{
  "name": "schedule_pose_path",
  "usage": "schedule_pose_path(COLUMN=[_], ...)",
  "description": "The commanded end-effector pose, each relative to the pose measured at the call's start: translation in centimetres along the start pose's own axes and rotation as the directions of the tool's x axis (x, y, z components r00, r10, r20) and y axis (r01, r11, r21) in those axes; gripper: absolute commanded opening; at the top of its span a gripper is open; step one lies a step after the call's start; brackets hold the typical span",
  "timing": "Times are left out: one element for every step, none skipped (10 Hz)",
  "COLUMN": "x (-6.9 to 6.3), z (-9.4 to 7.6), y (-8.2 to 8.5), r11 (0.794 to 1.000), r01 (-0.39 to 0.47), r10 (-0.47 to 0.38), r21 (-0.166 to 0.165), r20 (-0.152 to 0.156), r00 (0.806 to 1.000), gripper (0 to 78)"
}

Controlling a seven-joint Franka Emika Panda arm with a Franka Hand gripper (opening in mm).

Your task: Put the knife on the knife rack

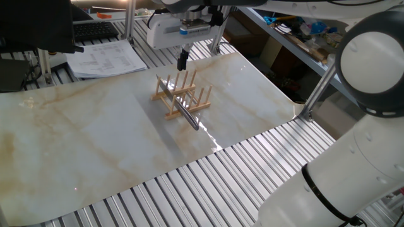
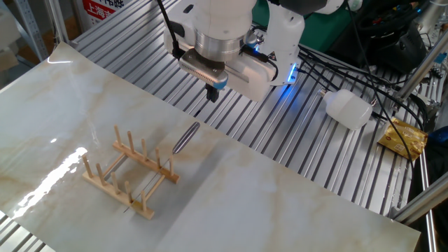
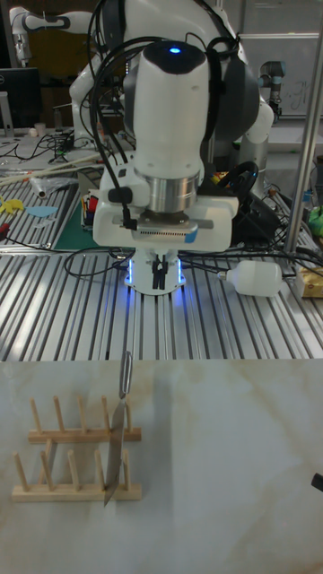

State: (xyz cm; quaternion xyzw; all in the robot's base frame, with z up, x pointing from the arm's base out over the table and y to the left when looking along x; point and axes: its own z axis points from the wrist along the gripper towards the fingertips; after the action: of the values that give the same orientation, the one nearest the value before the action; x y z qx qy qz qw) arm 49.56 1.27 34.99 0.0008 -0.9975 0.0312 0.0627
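Note:
The knife (image 3: 115,439) stands on edge between the pegs of the light-wood knife rack (image 3: 75,491), its blade seen edge-on in the tall view. Its shiny round handle (image 1: 190,119) sticks out past the rack's end (image 2: 185,138). The knife rack (image 1: 181,95) sits on the marble sheet (image 2: 130,172). My gripper (image 1: 182,61) hangs in the air above and behind the rack, shut, with nothing between its fingers (image 2: 212,93) (image 3: 160,274). It touches neither the knife nor the rack.
The marble sheet (image 1: 95,139) lies over a ribbed metal table (image 2: 294,147). Papers (image 1: 106,58) and a keyboard (image 1: 95,29) lie at the back left. A white bottle (image 2: 348,109), a yellow packet (image 2: 404,137) and cables sit beside the arm's base.

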Motion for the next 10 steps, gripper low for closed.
schedule_pose_path(x=[-1.4, -1.7, -1.7, -1.5, -1.5, -0.6, 0.2, 0.8, 1.3, 1.4], z=[1.7, 1.9, 1.9, 1.9, 1.9, 2.0, 1.8, 1.6, 1.6, 1.6], y=[-1.0, -0.8, -0.8, -0.7, -0.7, -0.6, -0.9, -1.1, -1.2, -1.2], r11=[0.996, 0.996, 0.996, 0.996, 0.996, 0.996, 0.996, 0.996, 0.996, 0.996], r01=[0.021, 0.022, 0.023, 0.020, 0.020, 0.002, -0.002, -0.006, -0.022, -0.023], r10=[-0.025, -0.025, -0.027, -0.024, -0.024, -0.003, 0.000, 0.005, 0.020, 0.021], r21=[-0.091, -0.090, -0.090, -0.091, -0.091, -0.085, -0.085, -0.089, -0.088, -0.088], r20=[-0.041, -0.040, -0.039, -0.037, -0.037, -0.020, -0.016, -0.017, -0.019, -0.020], r00=[0.999, 0.999, 0.999, 0.999, 0.999, 1.000, 1.000, 1.000, 1.000, 1.000], gripper=[1.1, 1.1, 1.1, 1.1, 1.1, 1.1, 1.1, 1.1, 1.1, 1.1])
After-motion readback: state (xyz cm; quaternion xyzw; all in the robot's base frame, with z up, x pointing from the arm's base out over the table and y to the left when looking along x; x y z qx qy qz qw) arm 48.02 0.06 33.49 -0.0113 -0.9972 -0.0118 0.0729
